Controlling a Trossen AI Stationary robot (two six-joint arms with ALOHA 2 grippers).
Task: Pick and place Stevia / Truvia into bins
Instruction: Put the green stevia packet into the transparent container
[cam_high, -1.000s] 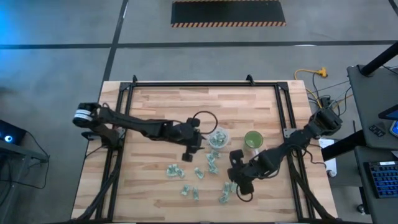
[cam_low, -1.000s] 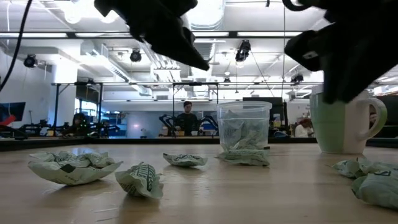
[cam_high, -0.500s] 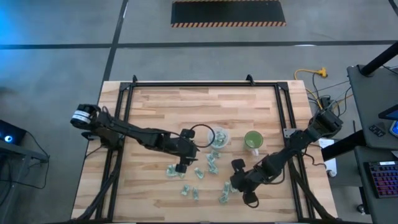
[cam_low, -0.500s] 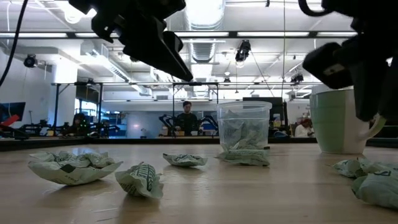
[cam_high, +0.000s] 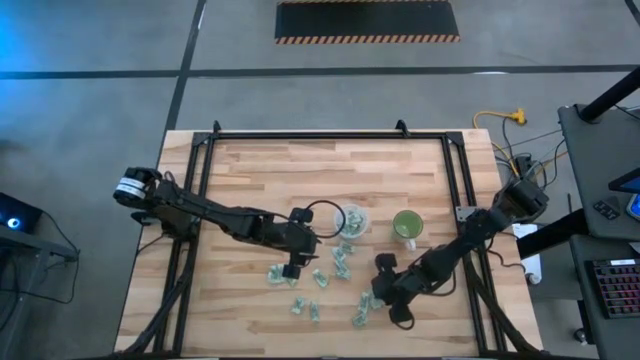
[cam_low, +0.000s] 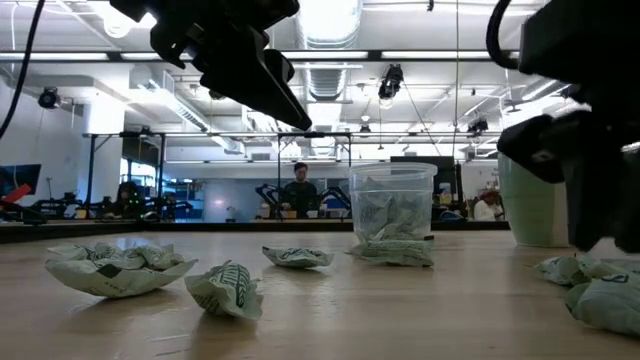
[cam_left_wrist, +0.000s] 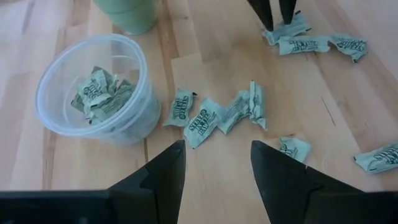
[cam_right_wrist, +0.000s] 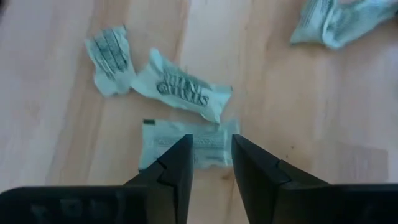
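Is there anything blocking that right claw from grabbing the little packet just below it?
Nothing visible does. The right gripper is open, its fingers straddling a flat sachet on bare wood. Other sachets lie beside it, not on top. The left gripper hangs open near the clear cup.

The clear cup (cam_high: 351, 221) and the green cup (cam_high: 407, 226) stand side by side near the middle of the table (cam_high: 260, 170), the clear one to the left with sachets inside it (cam_left_wrist: 99, 96). More sachets (cam_high: 340, 262) lie loose on the table in front of both cups. The left gripper (cam_high: 291, 267) hangs left of the clear cup, above that scatter. The right gripper (cam_high: 385, 300) is in front of the green cup, over a flat sachet (cam_right_wrist: 186, 146).
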